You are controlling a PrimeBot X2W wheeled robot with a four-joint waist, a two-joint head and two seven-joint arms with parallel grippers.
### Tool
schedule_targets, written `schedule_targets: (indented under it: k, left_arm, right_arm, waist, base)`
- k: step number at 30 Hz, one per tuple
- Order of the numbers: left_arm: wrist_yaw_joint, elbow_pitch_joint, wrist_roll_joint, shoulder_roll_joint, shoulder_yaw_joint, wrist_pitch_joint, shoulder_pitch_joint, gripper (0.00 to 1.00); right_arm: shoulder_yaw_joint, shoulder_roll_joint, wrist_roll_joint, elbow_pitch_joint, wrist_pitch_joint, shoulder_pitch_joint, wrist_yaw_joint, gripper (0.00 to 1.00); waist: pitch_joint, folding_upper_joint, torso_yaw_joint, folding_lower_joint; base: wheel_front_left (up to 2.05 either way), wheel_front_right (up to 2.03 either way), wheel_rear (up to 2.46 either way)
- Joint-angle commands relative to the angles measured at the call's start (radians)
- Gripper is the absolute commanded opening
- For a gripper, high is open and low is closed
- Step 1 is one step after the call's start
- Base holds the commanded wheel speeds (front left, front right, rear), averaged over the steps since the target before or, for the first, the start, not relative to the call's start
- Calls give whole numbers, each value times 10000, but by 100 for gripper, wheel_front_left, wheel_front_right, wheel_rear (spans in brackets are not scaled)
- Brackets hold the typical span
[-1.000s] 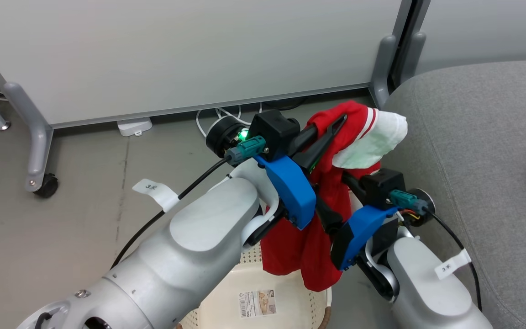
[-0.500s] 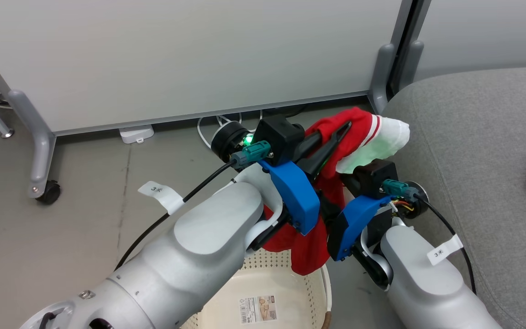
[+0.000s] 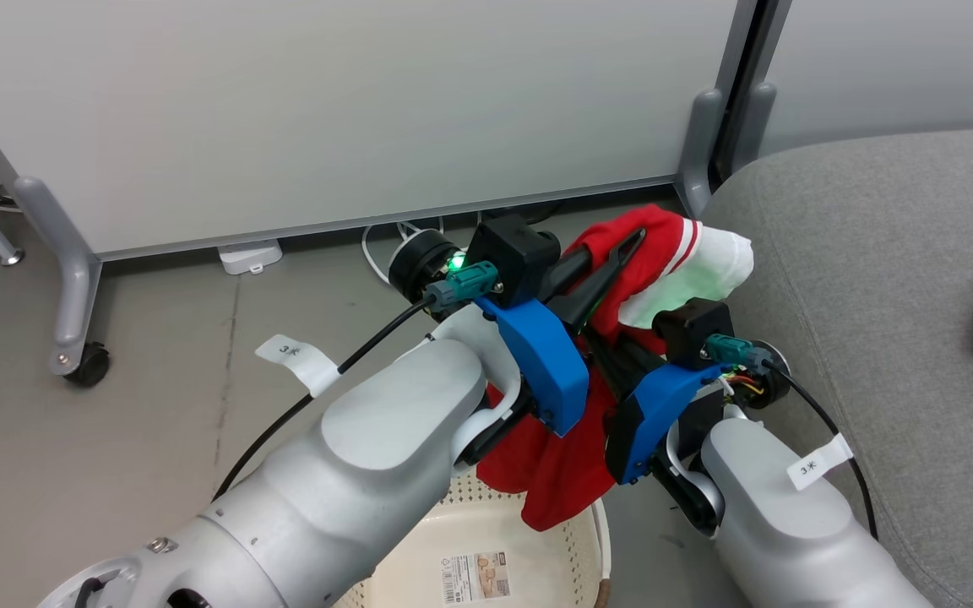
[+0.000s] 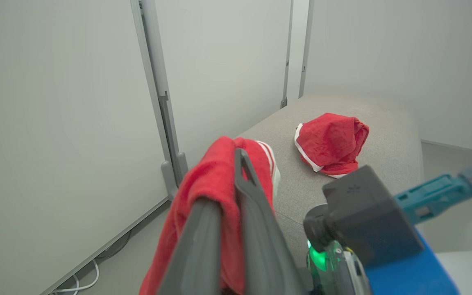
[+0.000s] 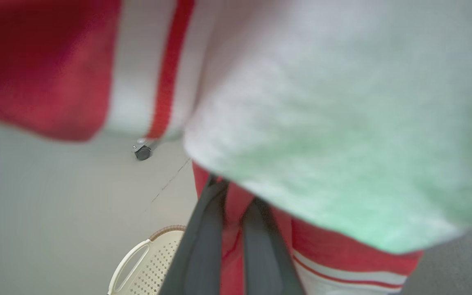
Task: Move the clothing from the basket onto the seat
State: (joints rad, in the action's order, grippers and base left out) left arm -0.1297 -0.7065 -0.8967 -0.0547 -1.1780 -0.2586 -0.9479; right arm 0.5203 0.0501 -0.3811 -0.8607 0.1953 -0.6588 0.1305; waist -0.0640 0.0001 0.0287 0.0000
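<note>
The garment hangs above the basket, hem just over its rim. The left gripper clamps its top fold, and the right gripper pinches cloth too. Looks soft, light, floppy: I'd grab bunched folds, not trim.

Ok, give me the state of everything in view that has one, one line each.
left gripper: shut on the held garment's top.
right gripper: shut on the same garment lower down.
held garment: lifted, hanging beside the seat's edge, lower end over the basket.
second garment: lying crumpled on the seat.
basket: upright on the floor; the visible base holds no clothing.
seat: carrying one garment.
</note>
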Motion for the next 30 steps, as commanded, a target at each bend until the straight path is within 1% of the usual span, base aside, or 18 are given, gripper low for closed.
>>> schedule_targets:
  k: [1,10,11,13,15,24,30]
  left_arm:
    - [-12,-14,-17,19,3,-76,-90,0]
    - [-12,-119,-52,20,-19,-79,-135,0]
    - [-12,-151,-63,18,-17,-80,-123,4]
    - [-12,-211,-84,19,-44,-80,-99,49]
    - [-12,-275,-96,19,-57,-79,-95,100]
    - [-12,-479,-208,15,-43,-73,64,100]
    - [13,-408,-243,-209,192,-76,321,100]
  right_arm:
    - [49,4,-67,-84,77,-192,3,0]
    - [257,4,-234,-276,211,-328,5,0]
    - [279,4,-252,-295,233,-336,5,0]
    - [314,4,-262,-334,267,-355,5,0]
    - [346,4,-301,-371,291,-366,5,0]
    - [422,4,-353,-500,379,-407,3,0]
    - [318,4,-293,-620,452,-486,5,0]
  waist:
    - [-8,-1,7,0]
    - [-3,-1,16,0]
    - [0,-1,19,0]
    - [10,-1,23,0]
    - [20,-1,30,0]
    - [46,-1,74,0]
    - [19,-1,68,0]
  base:
    - [0,0,0]
    - [0,0,0]
    - [0,0,0]
    - [0,0,0]
    - [0,0,0]
    - [0,0,0]
    - [0,0,0]
